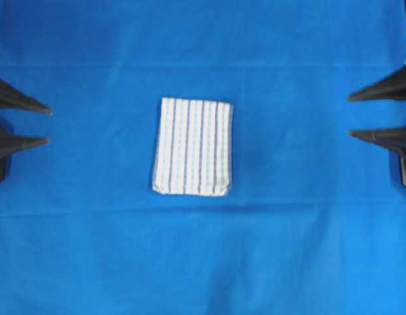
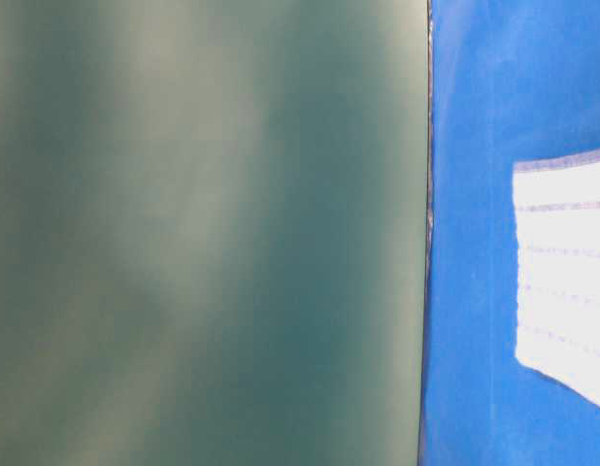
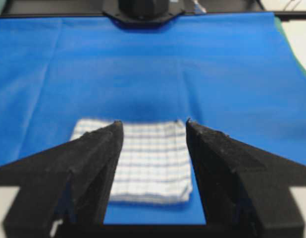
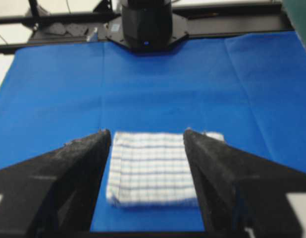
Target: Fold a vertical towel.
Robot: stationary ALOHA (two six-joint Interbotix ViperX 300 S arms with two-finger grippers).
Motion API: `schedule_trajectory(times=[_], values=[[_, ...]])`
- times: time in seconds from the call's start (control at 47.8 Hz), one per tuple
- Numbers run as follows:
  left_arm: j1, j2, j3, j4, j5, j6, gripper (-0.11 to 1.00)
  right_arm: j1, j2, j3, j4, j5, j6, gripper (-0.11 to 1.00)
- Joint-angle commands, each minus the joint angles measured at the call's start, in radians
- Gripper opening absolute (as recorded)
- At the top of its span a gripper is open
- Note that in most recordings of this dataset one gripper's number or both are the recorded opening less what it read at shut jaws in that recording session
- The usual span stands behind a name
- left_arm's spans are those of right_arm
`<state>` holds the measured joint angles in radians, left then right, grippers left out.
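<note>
The towel (image 1: 192,146) lies folded into a small thick rectangle on the middle of the blue cloth, its stripes running lengthwise. It also shows in the table-level view (image 2: 564,277), in the left wrist view (image 3: 150,158) and in the right wrist view (image 4: 150,166). My left gripper (image 1: 49,126) is open and empty at the left edge, well apart from the towel. My right gripper (image 1: 349,116) is open and empty at the right edge, also well apart. In each wrist view the towel shows between the spread fingers, some way ahead of them.
The plain blue cloth (image 1: 203,249) covers the whole table. The opposite arm's black base stands at the far edge in the left wrist view (image 3: 143,10) and in the right wrist view (image 4: 145,22). A blurred green surface (image 2: 203,233) fills the left of the table-level view.
</note>
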<state>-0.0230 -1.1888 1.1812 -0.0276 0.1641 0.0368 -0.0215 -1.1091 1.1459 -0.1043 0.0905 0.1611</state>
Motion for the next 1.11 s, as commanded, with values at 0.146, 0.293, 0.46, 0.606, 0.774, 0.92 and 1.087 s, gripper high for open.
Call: schedule_trajectory(times=[0.146, 0.293, 0.46, 0.606, 0.774, 0.92, 1.087], values=[[0.006, -0.147, 0.114, -0.002, -0.012, -0.018, 0.51, -0.037, -0.12, 0.15, 0.04, -0.109, 0.011, 0.63], [0.015, -0.193, 0.172, -0.002, -0.028, -0.04, 0.51, -0.06, -0.129, 0.204, 0.067, -0.146, 0.011, 0.63], [0.035, -0.192, 0.193, -0.002, -0.043, -0.048, 0.51, -0.069, -0.106, 0.227, 0.078, -0.158, 0.011, 0.63], [0.04, -0.192, 0.195, -0.002, -0.043, -0.048, 0.51, -0.071, -0.101, 0.229, 0.078, -0.155, 0.011, 0.63], [0.04, -0.192, 0.195, -0.002, -0.041, -0.048, 0.51, -0.08, -0.103, 0.229, 0.078, -0.152, 0.011, 0.63], [0.04, -0.192, 0.195, -0.002, -0.043, -0.048, 0.51, -0.081, -0.103, 0.229, 0.078, -0.15, 0.009, 0.63], [0.04, -0.192, 0.195, -0.002, -0.041, -0.048, 0.51, -0.081, -0.103, 0.229, 0.078, -0.147, 0.009, 0.63]])
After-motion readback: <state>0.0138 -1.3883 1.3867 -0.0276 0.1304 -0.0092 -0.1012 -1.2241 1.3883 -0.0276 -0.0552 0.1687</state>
